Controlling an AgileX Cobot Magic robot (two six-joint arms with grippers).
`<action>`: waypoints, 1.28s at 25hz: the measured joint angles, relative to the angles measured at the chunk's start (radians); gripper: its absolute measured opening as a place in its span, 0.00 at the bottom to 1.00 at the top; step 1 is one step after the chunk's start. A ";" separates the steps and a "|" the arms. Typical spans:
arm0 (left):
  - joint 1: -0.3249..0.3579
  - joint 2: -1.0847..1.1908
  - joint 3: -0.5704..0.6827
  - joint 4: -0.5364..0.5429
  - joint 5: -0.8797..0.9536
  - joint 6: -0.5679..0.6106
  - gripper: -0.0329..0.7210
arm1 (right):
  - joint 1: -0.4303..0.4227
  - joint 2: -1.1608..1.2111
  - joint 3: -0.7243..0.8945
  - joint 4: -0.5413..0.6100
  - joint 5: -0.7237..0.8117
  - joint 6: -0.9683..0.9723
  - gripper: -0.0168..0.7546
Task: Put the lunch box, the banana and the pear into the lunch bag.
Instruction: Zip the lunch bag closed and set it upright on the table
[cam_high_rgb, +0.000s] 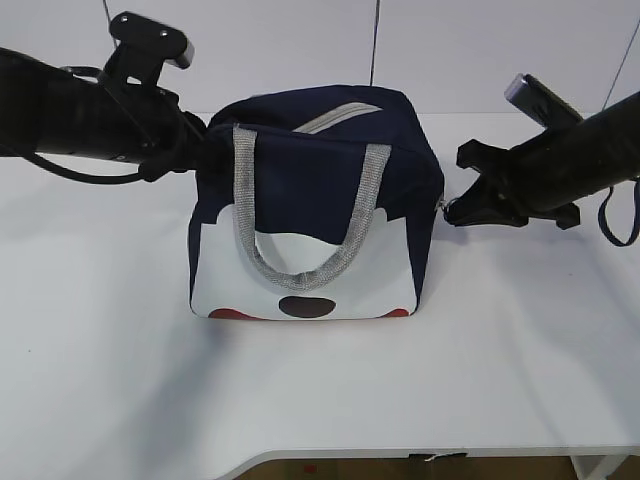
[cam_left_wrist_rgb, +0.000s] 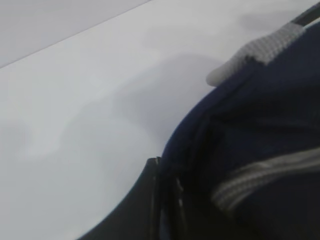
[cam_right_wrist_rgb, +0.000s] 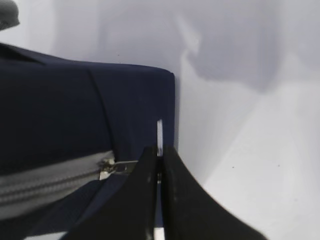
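Note:
The navy lunch bag (cam_high_rgb: 320, 180) stands upright mid-table, white lower panel and grey handle (cam_high_rgb: 300, 272) facing me, grey zipper (cam_high_rgb: 335, 117) along its top. My left gripper (cam_high_rgb: 195, 140) is at the bag's upper left corner, shut on its fabric edge (cam_left_wrist_rgb: 172, 165). My right gripper (cam_high_rgb: 452, 208) is at the bag's right end, its fingers pressed together on the thin metal ring pull (cam_right_wrist_rgb: 160, 134) beside the zipper slider (cam_right_wrist_rgb: 107, 167). The zipper reads as closed up to the slider in the right wrist view. The lunch box, banana and pear are out of view.
The white table (cam_high_rgb: 100, 380) spreads around the bag, its front edge curving at the bottom. A pale wall stands behind. Thin cables hang at the back (cam_high_rgb: 375, 40).

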 joint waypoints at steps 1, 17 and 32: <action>0.000 0.000 0.000 0.000 0.005 0.000 0.04 | -0.002 0.000 0.000 0.002 0.004 -0.035 0.03; 0.001 0.000 0.000 0.016 0.040 0.056 0.19 | -0.008 -0.009 0.000 0.121 0.147 -0.442 0.51; 0.001 -0.071 -0.001 0.231 0.121 0.057 0.55 | -0.008 -0.043 -0.132 -0.369 0.235 -0.890 0.51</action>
